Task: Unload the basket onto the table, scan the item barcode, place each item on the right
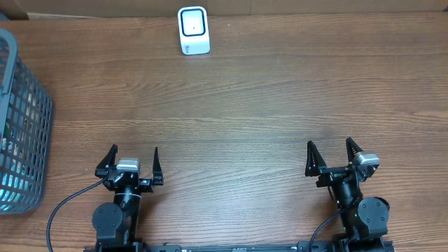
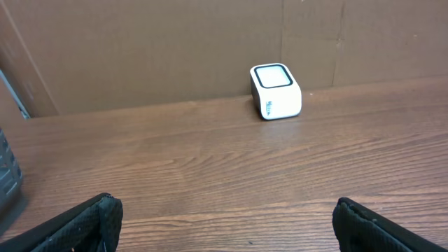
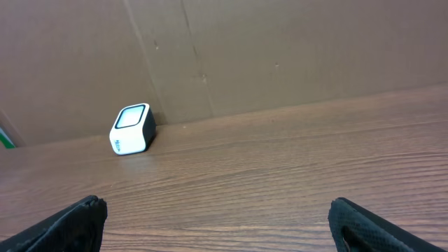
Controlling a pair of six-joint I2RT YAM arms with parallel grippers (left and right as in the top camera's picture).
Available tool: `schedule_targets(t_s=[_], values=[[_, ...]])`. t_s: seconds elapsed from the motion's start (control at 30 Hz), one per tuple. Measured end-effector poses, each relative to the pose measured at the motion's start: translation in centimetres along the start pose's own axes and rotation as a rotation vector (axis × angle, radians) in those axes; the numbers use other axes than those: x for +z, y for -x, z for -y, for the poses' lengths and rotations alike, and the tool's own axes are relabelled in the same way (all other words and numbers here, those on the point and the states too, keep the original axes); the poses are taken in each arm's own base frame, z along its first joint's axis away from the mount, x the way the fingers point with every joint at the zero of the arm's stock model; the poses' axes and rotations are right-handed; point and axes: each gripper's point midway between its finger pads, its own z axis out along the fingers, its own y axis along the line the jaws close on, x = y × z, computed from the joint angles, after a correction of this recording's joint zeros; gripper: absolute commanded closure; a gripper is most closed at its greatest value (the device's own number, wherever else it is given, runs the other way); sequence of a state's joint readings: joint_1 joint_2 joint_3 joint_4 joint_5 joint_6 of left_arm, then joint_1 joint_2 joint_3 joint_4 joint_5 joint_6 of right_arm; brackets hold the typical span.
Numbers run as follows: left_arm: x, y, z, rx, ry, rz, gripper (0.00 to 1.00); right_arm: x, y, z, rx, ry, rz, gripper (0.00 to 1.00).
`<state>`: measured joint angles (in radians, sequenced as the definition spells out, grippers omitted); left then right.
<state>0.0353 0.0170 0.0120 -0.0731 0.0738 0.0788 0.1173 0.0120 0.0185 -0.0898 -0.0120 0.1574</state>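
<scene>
Left hand and right hand sit at the near edge of the counter, well apart. Each has its fingers spread fully wide, with nothing between them. We see no loose item on the bare wood ahead of either one.

Off to the left, a grey mesh basket stands at the counter's edge, just beyond the left hand's side. Its contents show through the mesh only as blurred patches of colour. We take the item to be among them, though we cannot pick it out or name it. How it will handle is therefore a guess. We expect light retail packaging, possibly thin-walled or slick, which is better taken by two opposite sides than squeezed hard. The grip should leave the barcode face uncovered.

Wood-grain laminate runs flat and smooth across the middle, so a dropped pack could slide. We judge there is plenty of open room to carry something across.

Farthest back, the scanner stands near the rear edge of the counter, left of centre. It is a small white box with a pale, dark-rimmed window angled upward, close to the brown cardboard backing. It is well apart from both hands and from the basket.
</scene>
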Motion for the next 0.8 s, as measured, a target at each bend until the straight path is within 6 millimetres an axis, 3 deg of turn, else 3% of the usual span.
schedule_targets(t_s=[0.8], values=[[0.0, -0.03, 0.0, -0.01, 0.0, -0.001, 0.0, 0.0, 0.0, 0.01, 0.0, 0.0, 0.0, 0.0]])
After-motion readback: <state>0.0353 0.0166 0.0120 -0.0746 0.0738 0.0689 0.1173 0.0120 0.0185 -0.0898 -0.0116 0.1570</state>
